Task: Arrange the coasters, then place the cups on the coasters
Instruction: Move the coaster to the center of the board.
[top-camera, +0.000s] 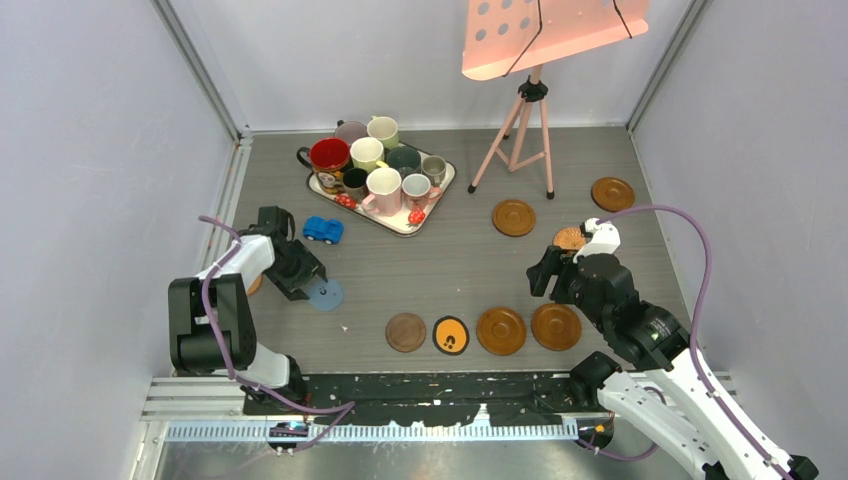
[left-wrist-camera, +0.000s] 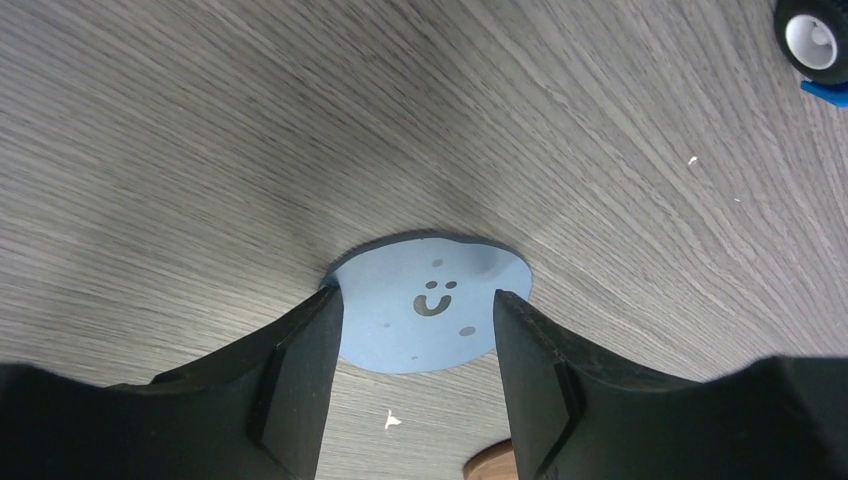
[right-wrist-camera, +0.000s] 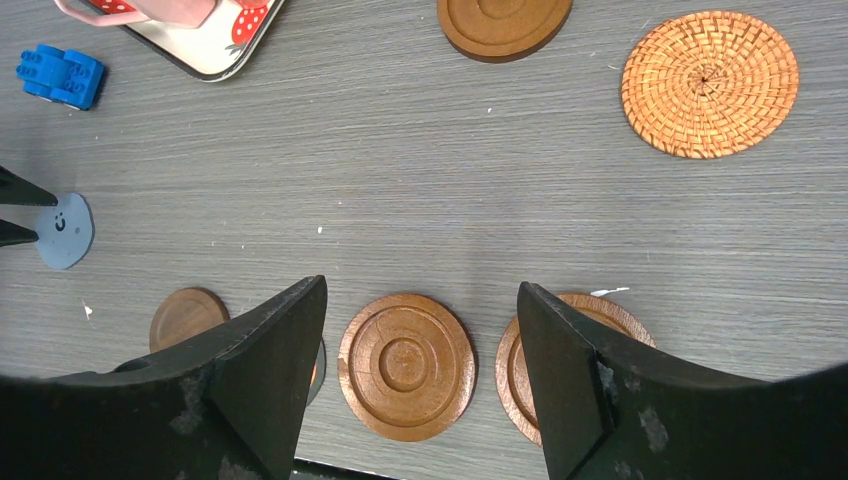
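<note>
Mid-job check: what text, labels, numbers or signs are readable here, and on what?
No words or numbers are readable anywhere.
Smiley face sign: on the blue coaster.
Dark marks on the black-and-orange coaster: too small to read.
Print on the red-inside mug: too small to read.

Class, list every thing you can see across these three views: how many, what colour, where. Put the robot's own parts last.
cups: about nine, mixed colours, on the tray
tray: one, white with strawberries, far left-centre
brown coasters: four seen whole, glossy; two in the near row, two far right
dark coaster: one, dark wood, near row's left end
black coaster: one, orange centre, near row
woven coaster: one, orange, by the right arm
blue coaster: one, in the left jaws
car: one, blue, beside the tray
stand: one, pink, far right
left arm: jaws closed on the blue coaster
right arm: jaws open, empty, above the near row
</note>
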